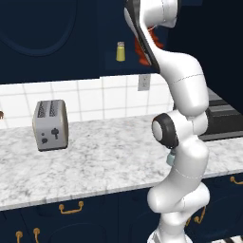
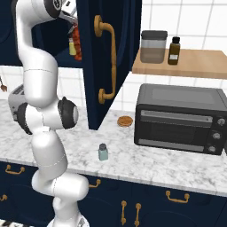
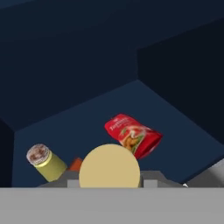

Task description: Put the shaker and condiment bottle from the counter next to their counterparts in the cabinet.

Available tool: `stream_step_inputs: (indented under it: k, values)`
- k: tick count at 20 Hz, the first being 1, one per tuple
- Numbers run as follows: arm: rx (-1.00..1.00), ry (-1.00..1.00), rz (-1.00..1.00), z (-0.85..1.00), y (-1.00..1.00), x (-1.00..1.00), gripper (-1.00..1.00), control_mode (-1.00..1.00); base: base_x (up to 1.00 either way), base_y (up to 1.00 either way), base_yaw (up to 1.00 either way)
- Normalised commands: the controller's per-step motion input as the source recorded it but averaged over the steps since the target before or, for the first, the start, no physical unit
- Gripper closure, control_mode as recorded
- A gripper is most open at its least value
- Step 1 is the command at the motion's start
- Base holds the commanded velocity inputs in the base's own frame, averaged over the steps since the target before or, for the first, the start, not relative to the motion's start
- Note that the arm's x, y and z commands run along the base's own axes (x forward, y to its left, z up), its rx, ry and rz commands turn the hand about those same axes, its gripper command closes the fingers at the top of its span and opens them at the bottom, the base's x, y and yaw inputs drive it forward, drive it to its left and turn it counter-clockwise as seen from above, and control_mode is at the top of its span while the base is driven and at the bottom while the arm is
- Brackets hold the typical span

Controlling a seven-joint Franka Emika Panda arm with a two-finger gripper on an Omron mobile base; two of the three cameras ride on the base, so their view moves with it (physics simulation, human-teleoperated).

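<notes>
My gripper (image 3: 109, 183) is raised into the open navy cabinet (image 3: 87, 65) and is shut on the condiment bottle, whose pale yellow cap (image 3: 109, 166) sits between the fingers. The bottle's red-orange body (image 1: 141, 51) shows behind the hand, and the bottle (image 2: 78, 44) also shows beside the door. On the cabinet shelf ahead lie the yellow-olive shaker (image 3: 43, 161) with a silver cap and the flat bright-red packet (image 3: 132, 134). That yellow shaker (image 1: 121, 51) stands left of the bottle. The small pale blue-grey shaker (image 2: 103, 152) stands upright on the marbled counter (image 2: 146, 164), near its front edge.
The open cabinet door (image 2: 93, 66) with a brass handle hangs right of my hand. A toaster (image 1: 50, 124) sits at the counter's left and a black toaster oven (image 2: 181, 117) at its right. A wooden shelf (image 2: 190, 64) holds a jar and a bottle. A round brown item (image 2: 125, 121) lies by the oven.
</notes>
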Motion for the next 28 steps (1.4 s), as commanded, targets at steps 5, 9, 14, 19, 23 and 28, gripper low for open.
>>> stream_step_inputs:
  k: [5,9,14,19,23,28]
  values:
    - [0.00,0.01,0.00,-0.26,-0.06,0.00,1.00,-1.00,0.00,0.00,0.00]
    - [0.00,0.02,0.00,-0.23,-0.06,0.00,1.00,-1.00,0.00,0.00,0.00]
    - [0.00,0.00,0.00,-0.01,-0.09,0.00,1.00,-1.00,0.00,0.00,0.00]
    - [-0.04,-0.16,0.00,0.07,0.00,0.38,1.00,-1.00,0.00,0.00,0.00]
    - [-0.02,-0.12,0.00,0.06,0.00,0.25,1.00,-1.00,0.00,0.00,0.00]
    - [0.02,0.03,0.00,-0.28,0.00,0.01,1.00,-1.00,0.00,0.00,0.00]
